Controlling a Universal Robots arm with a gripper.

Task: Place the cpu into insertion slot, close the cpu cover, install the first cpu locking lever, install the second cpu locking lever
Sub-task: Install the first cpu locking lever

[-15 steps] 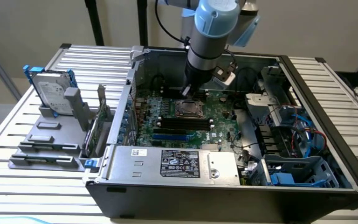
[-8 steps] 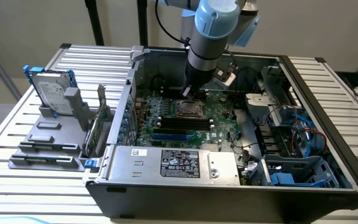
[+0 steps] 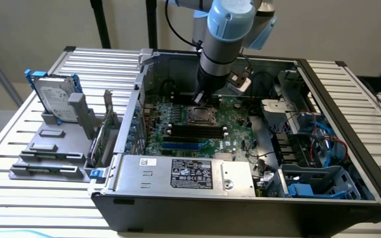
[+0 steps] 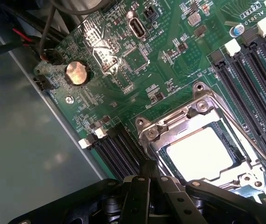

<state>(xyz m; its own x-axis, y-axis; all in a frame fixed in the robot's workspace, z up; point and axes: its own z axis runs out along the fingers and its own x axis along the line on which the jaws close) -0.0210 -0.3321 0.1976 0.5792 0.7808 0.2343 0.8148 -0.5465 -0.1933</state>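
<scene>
The cpu [image 4: 200, 151], a pale square chip, lies flat in the insertion slot [image 4: 147, 133] on the green board. The silvery cpu cover [image 4: 189, 116] lies down over it, and the chip shows through its window. A thin metal lever rod [image 4: 256, 151] runs along one side of the socket. My gripper [image 4: 149, 173] is shut, its black fingers pressed together right at the socket's edge with nothing visibly between them. In the exterior view the gripper [image 3: 198, 101] hangs just behind the socket [image 3: 200, 116] inside the open computer case.
Long black memory slots [image 4: 249, 70] flank the socket, with more of them [image 4: 116, 154] on the other side. A coin battery [image 4: 76, 73] sits on the board. The power supply [image 3: 184, 173] fills the case front; a hard drive [image 3: 55, 96] stands at the exterior view's left and a blue drive cage [image 3: 316, 181] at the right.
</scene>
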